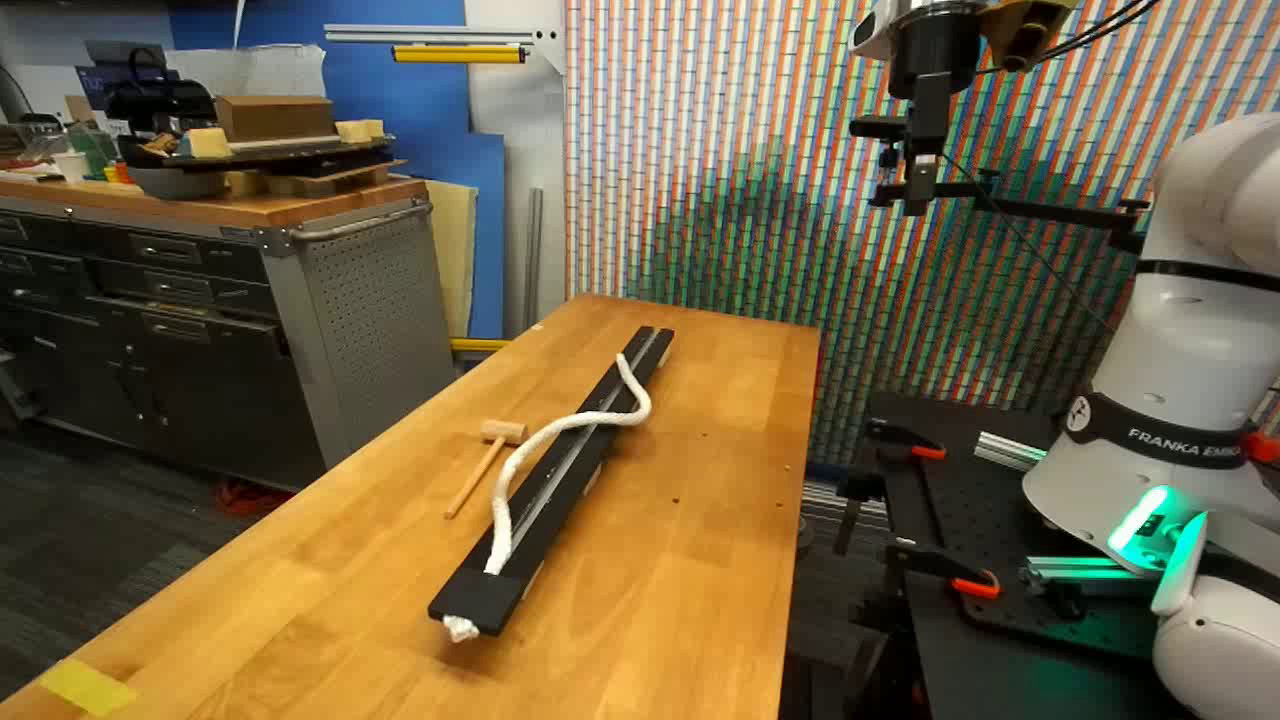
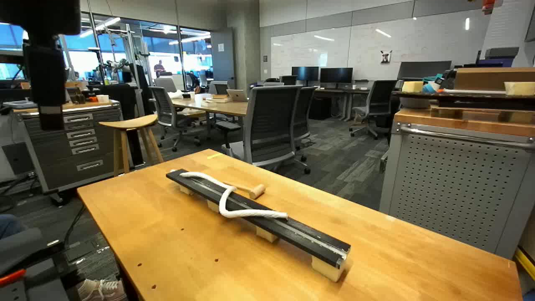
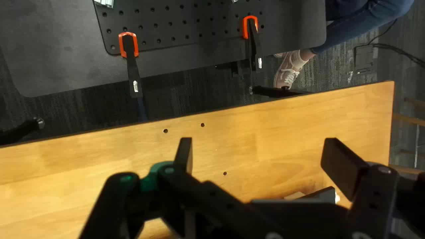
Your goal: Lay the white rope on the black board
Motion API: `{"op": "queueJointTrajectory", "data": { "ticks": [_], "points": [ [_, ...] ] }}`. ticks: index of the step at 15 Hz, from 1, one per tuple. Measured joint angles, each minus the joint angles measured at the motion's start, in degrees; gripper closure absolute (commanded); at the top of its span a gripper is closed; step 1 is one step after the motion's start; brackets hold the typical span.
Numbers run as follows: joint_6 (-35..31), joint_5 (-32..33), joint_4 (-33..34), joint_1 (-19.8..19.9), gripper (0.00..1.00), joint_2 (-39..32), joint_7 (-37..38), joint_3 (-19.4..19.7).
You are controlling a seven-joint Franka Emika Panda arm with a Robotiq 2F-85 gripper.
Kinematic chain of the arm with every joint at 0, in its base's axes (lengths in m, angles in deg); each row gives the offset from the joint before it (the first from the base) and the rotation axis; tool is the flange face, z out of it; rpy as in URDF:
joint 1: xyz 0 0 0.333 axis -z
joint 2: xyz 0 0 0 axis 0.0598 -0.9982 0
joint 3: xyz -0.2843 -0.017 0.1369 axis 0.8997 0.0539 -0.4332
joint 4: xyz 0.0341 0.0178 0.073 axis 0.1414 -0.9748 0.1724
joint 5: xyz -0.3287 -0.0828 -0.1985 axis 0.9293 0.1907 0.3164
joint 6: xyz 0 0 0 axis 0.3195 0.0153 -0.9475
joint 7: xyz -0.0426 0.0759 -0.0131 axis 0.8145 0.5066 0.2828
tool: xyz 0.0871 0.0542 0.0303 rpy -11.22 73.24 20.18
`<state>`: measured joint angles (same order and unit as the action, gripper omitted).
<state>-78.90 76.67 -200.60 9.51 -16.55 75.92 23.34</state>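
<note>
The white rope (image 1: 583,419) lies in an S-curve over the black board (image 1: 480,595). Its ends rest on the board, while one bend reaches past each long edge. The same rope (image 2: 250,213) and board (image 2: 309,236) show in an exterior view, the board raised on small pale blocks (image 2: 330,267). My gripper (image 1: 915,203) is high up by the robot, away from the board; it also shows dark in an exterior view (image 2: 52,121). In the wrist view my gripper (image 3: 259,149) is open, with nothing between its fingers. Only the board's end (image 3: 320,196) shows there; the rope is hidden.
A small wooden mallet (image 1: 503,432) lies beside the board on the tabletop (image 1: 690,560). A white lump (image 1: 460,628) sits at the board's near end. Clamps with orange tips (image 3: 128,44) and a person's shoe (image 3: 287,71) are by the robot's mount.
</note>
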Motion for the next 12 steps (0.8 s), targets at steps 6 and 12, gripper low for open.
{"op": "queueJointTrajectory", "data": {
  "ticks": [6,12],
  "points": [
    [-0.01,0.00,0.11,0.00,0.00,0.04,0.00,0.00],
    [-0.58,0.00,0.01,0.01,0.00,-0.59,0.00,-0.10]
  ]
}}
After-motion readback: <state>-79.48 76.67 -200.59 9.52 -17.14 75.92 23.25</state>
